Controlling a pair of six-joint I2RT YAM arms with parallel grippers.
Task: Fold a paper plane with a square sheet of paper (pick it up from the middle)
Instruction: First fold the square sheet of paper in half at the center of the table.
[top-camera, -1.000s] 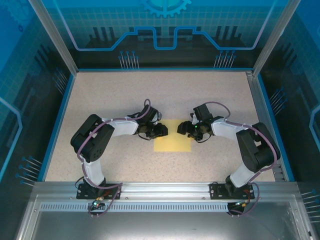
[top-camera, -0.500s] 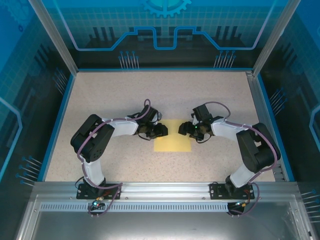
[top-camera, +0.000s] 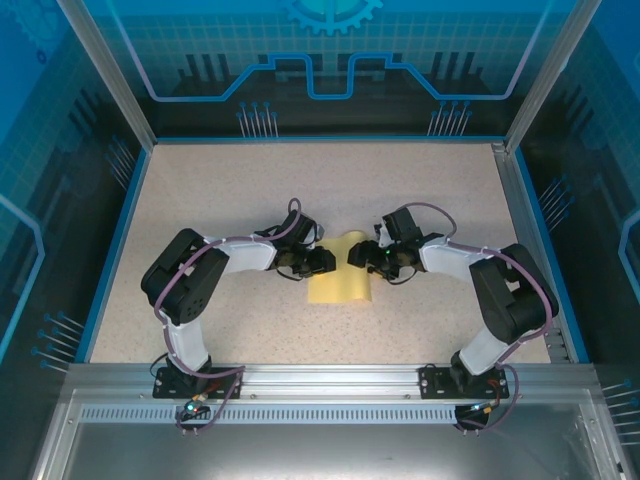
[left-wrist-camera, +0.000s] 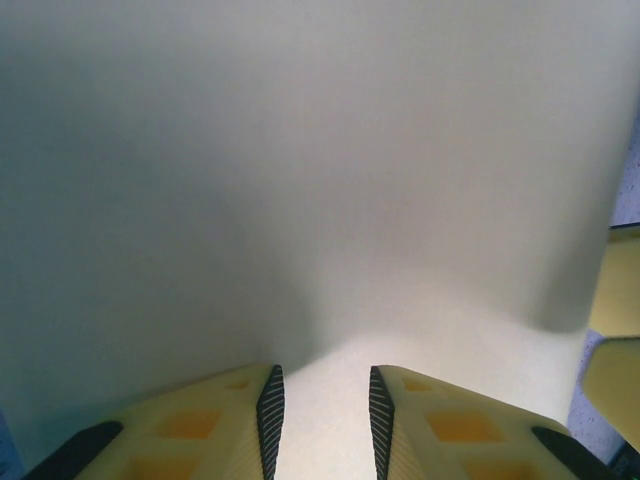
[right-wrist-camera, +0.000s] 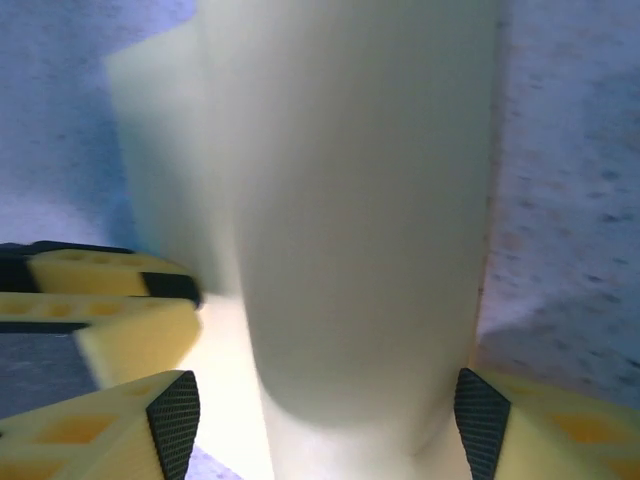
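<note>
The square sheet of paper, pale yellow, lies mid-table and now arches up, its right part curled toward the left. My left gripper rests low on the sheet's left edge. In the left wrist view its jaws stand a little apart over the paper, with nothing pinched between the pads. My right gripper is at the sheet's upper right. Its jaws stand wide open, and the curled hump of paper rises between them, close to the right pad. No paper plane shape shows.
The speckled tabletop has a blue rim, with transparent walls at the back and sides. Both arm bases sit on the metal rail at the near edge. The left gripper's yellow fingers show at the left of the right wrist view.
My right gripper has moved left and opened slightly. The flat sheet has buckled into a hump and looks narrower from above. The left arm has not moved.
</note>
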